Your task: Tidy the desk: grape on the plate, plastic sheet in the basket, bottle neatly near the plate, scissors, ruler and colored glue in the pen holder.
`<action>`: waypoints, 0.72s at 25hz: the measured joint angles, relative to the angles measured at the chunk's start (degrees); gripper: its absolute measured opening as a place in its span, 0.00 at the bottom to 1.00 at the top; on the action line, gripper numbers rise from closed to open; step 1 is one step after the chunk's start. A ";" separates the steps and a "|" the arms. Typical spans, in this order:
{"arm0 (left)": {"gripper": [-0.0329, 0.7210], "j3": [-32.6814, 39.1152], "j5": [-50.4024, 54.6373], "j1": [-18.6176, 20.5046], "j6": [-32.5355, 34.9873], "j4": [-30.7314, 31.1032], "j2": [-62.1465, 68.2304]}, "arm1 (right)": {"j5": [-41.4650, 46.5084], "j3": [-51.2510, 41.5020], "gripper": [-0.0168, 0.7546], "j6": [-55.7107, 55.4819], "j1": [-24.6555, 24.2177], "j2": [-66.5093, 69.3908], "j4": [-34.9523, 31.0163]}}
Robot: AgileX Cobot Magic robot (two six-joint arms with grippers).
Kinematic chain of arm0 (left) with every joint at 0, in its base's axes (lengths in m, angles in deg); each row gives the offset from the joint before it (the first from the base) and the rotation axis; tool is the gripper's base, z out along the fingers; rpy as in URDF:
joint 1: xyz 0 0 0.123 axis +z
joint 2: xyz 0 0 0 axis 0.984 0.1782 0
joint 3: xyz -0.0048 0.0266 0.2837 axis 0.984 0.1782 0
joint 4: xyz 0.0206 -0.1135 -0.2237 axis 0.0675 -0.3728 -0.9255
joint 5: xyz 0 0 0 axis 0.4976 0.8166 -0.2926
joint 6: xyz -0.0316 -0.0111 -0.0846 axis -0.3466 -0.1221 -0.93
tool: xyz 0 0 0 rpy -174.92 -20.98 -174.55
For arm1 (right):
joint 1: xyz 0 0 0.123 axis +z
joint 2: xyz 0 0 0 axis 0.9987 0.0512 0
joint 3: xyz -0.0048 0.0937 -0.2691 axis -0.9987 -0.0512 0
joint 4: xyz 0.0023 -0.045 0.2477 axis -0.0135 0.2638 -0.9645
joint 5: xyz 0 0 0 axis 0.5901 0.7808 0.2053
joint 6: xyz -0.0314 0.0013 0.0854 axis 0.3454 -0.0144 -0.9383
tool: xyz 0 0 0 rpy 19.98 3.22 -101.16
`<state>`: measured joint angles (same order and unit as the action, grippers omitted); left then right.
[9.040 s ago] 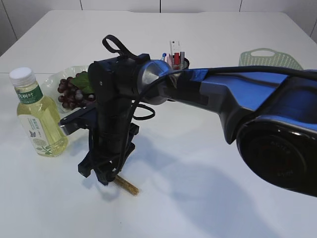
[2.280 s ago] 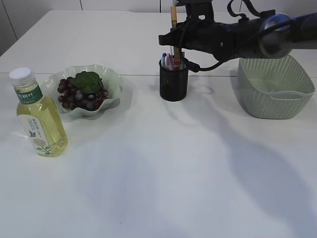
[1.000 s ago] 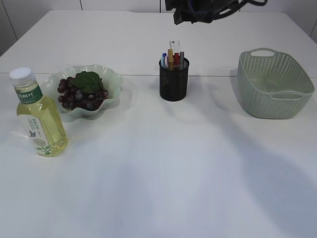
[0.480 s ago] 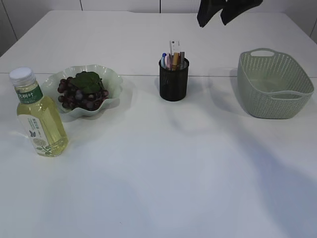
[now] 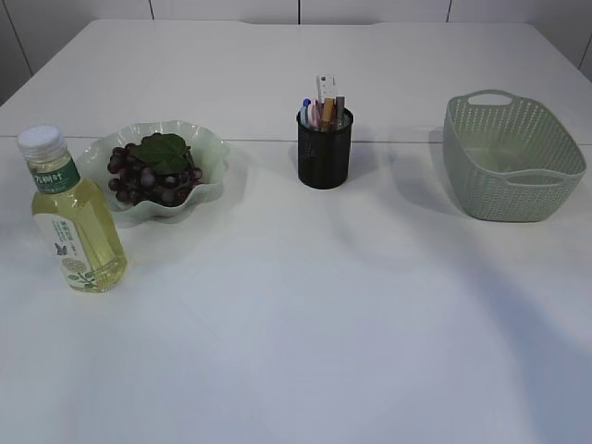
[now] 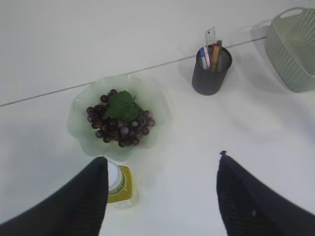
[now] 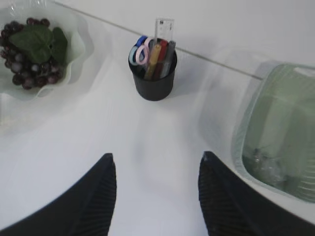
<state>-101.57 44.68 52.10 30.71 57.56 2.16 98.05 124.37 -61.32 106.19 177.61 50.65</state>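
White table (image 5: 305, 305), bottle (image 5: 72, 215), plate (image 5: 208, 153) (grapes inside), pen holder (image 5: 325, 153), basket (image 5: 514, 159), possibly plastic within.

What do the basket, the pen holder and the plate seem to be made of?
Basket: likely moulded plastic, matte pale green, with a regular perforated wall and moulded handles.
Pen holder: probably black metal mesh; a fine grid shows on its wall.
Plate: translucent pale green with a wavy rim, glass or plastic; I cannot tell which.
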 joint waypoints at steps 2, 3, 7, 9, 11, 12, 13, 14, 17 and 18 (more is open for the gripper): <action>0.71 0.00 0.00 0.00 0.00 0.00 -1.90 | 0.00 -1.14 0.58 0.11 0.00 -3.97 0.35; 0.71 0.00 0.00 0.00 0.00 0.00 -2.99 | 0.00 -2.23 0.58 0.11 0.00 -6.35 0.35; 0.71 0.10 0.00 0.00 0.00 -1.21 -7.49 | 0.33 -9.09 0.58 0.11 0.00 -16.35 1.65; 0.71 1.35 0.00 0.00 0.00 -1.61 -9.91 | 0.45 -13.17 0.58 0.00 0.00 -21.55 2.41; 0.71 4.15 0.00 0.00 0.00 -1.73 -12.95 | 0.53 -17.81 0.58 0.00 0.00 -27.46 2.76; 0.71 6.31 0.00 0.00 0.00 -1.73 -14.34 | 0.53 -20.25 0.58 0.00 0.00 -30.49 2.76; 0.71 8.80 0.00 0.00 0.00 -1.62 -16.16 | 0.53 -22.34 0.58 0.00 0.00 -33.08 2.76; 0.71 11.55 0.00 0.00 0.00 -1.26 -18.21 | 0.59 -24.91 0.58 0.00 0.00 -36.20 2.81; 0.71 19.79 0.00 0.00 -0.26 0.19 -25.77 | 0.72 -32.31 0.58 -0.67 0.00 -45.11 2.90; 0.71 22.21 0.00 0.00 -0.68 0.36 -29.03 | 0.81 -34.93 0.58 -0.94 0.00 -48.29 2.90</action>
<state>-79.36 44.68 52.10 30.03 57.91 -26.86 98.86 89.43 -62.26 106.19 129.32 53.55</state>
